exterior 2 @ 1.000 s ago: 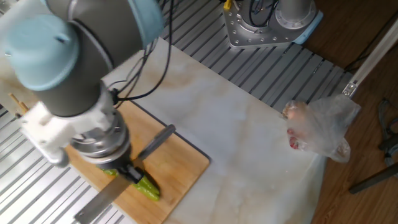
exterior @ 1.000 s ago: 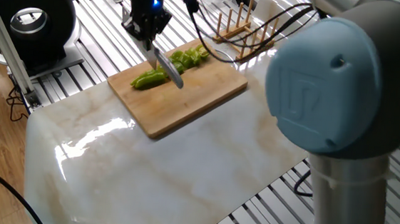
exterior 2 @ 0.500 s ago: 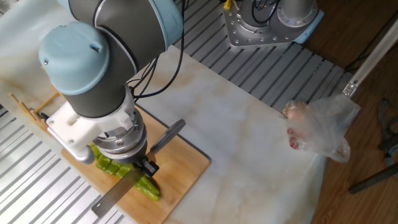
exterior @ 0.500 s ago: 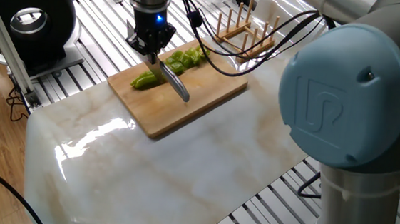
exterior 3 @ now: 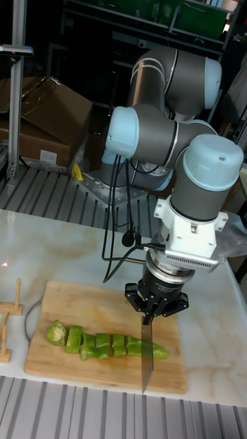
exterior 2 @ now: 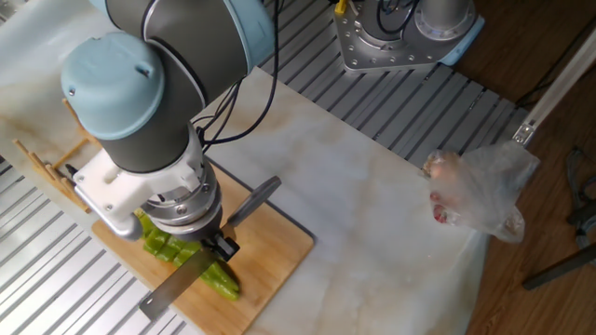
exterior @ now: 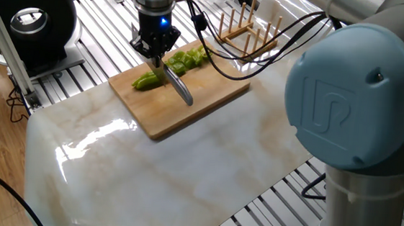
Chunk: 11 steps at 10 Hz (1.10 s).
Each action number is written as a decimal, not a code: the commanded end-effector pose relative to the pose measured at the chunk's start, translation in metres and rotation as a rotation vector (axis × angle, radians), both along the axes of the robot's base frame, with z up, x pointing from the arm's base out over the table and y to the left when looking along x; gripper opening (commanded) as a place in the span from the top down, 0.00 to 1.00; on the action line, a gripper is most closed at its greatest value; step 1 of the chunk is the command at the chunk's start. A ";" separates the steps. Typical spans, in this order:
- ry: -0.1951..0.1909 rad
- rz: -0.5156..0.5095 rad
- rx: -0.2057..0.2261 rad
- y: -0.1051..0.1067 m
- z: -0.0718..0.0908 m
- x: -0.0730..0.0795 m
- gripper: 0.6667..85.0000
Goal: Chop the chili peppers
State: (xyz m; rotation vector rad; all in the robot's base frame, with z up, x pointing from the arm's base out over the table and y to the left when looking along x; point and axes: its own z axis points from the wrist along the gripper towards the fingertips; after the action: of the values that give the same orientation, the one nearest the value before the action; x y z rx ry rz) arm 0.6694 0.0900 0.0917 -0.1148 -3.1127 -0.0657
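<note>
Here, one knife (exterior 3: 146, 360), one claw (exterior 3: 155, 309), one chili pepper (exterior 3: 104, 343)

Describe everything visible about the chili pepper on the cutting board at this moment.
The chili pepper is light green and glossy, lying lengthwise on the wooden cutting board. Most of it is already cut into chunky pieces that sit in a row, close together; the tapered tip end remains whole. The knife, held by the gripper, stands blade-down across it, between the pieces and the tip.
</note>
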 end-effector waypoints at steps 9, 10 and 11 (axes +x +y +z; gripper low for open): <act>-0.021 -0.020 0.030 0.005 -0.009 -0.002 0.99; -0.026 -0.015 0.025 0.004 -0.010 -0.001 0.99; -0.037 -0.005 0.018 0.002 -0.010 0.002 0.99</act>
State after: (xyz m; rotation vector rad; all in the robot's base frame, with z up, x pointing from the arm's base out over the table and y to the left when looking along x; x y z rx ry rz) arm 0.6687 0.0910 0.0821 -0.1302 -3.1321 -0.0906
